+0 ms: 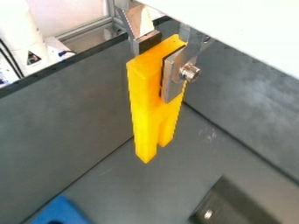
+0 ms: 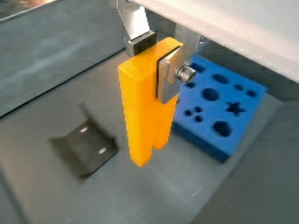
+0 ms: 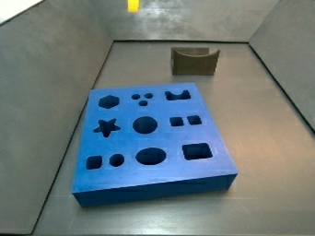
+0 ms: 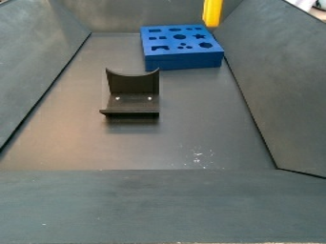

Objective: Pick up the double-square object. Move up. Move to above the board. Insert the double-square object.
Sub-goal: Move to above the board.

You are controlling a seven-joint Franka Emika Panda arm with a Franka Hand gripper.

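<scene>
One double-square object [image 2: 146, 101] is hanging clamped in the gripper [image 2: 163, 57], high at 12 o'clock of one board [image 3: 150, 138]; side views are cropping it. One fixture [image 4: 130, 95] is standing apart.

The table [image 3: 264, 138] is a dark grey, matt surface. Some small pale specks lie on it near one edge in a side view [image 4: 197, 155]. Along its edges stand grey walls [image 3: 50, 55] that lean outward, and a back wall [image 3: 185, 18] closes the far edge. The light is soft and even, with a weak shine on the table. Behind the wall, in a wrist view, a metal frame [image 1: 84, 35] and a bright white area are visible.
</scene>
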